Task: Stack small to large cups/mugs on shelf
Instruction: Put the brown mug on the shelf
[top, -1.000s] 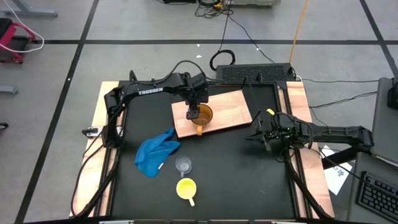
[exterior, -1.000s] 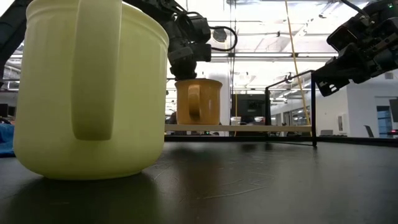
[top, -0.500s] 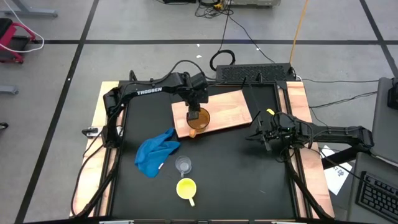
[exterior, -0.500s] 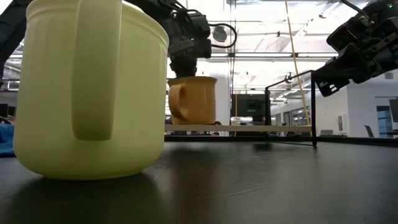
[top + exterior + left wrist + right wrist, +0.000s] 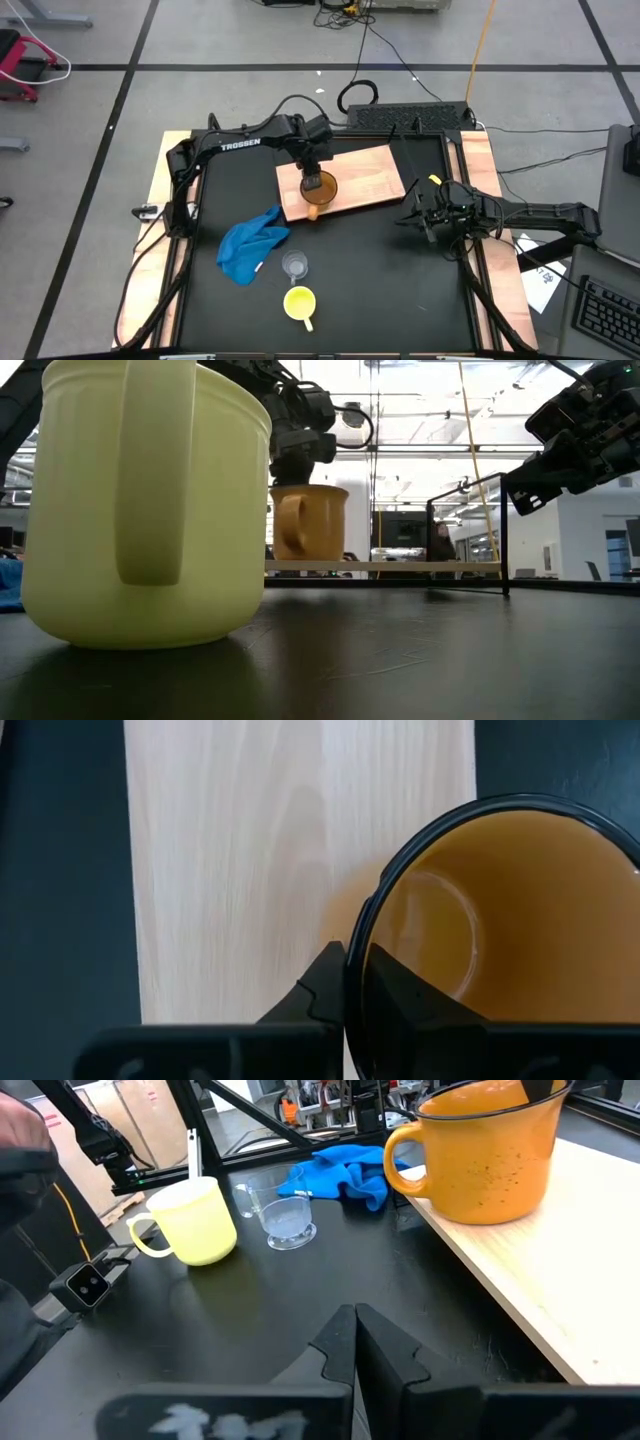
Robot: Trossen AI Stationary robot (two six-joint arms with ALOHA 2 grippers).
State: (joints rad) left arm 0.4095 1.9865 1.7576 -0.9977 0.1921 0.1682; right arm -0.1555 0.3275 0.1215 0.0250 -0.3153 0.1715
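Even overhead light, soft shadows. In the low view the near yellow mug [image 5: 140, 500] looms blurred, bright ceiling lights glare behind; the bench [image 5: 420, 660] reflects dully.

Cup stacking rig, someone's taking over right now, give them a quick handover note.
Left tool: shut on the rim of the orange mug, which stands on the shelf near its front-left corner.
Right tool: shut, empty, parked above the table's right side.
Yellow mug and clear cup: on the black table near the front, beside the blue cloth.
Done: largest mug is on the shelf.
Left: release it, set the yellow mug inside it, then the clear cup inside that.
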